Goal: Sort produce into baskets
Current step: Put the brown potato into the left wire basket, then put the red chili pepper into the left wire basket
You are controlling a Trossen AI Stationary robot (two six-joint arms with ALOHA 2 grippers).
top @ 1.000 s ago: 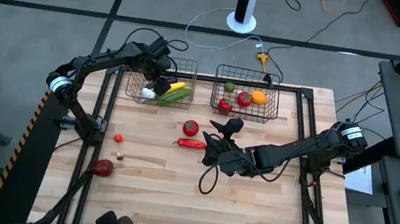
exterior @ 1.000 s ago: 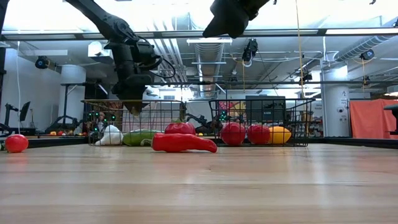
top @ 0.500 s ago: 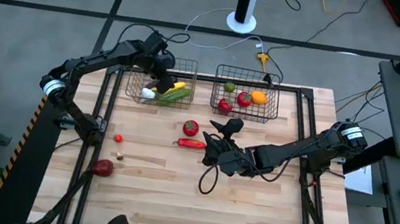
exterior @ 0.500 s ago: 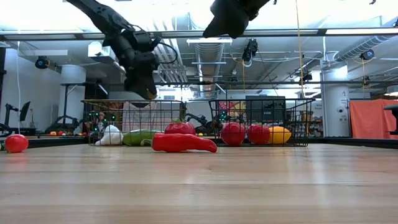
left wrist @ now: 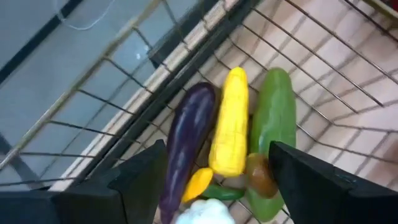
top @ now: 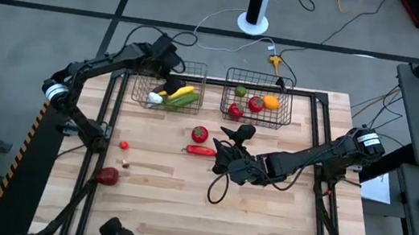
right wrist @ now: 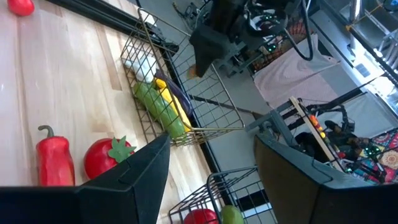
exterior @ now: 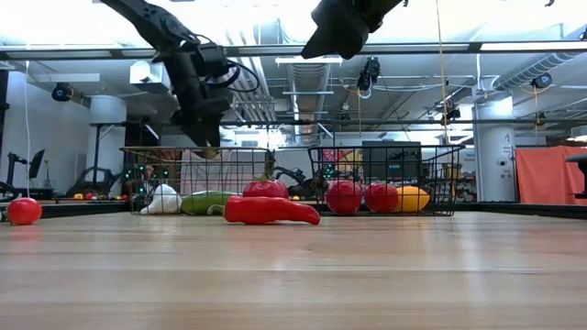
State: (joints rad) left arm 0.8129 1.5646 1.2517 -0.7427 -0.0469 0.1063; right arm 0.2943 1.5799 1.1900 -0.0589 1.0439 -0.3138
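Right gripper [top: 226, 154] hovering with fingers spread and empty just beside red pepper [top: 200, 150], long axis crosswise on tabletop [top: 262, 214], left gripper [top: 169, 67] open, farther off over copper basket [top: 199, 74]

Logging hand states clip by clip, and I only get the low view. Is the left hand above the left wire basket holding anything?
Observer: No. The left hand is open and empty over the brownish-copper wire basket.
Operator: What is in that basket that I can't make out?
Observer: A purple eggplant and a yellow corn cob lie side by side.
Operator: And the right hand?
Observer: The right hand is open too, above the table beside the long red pepper.
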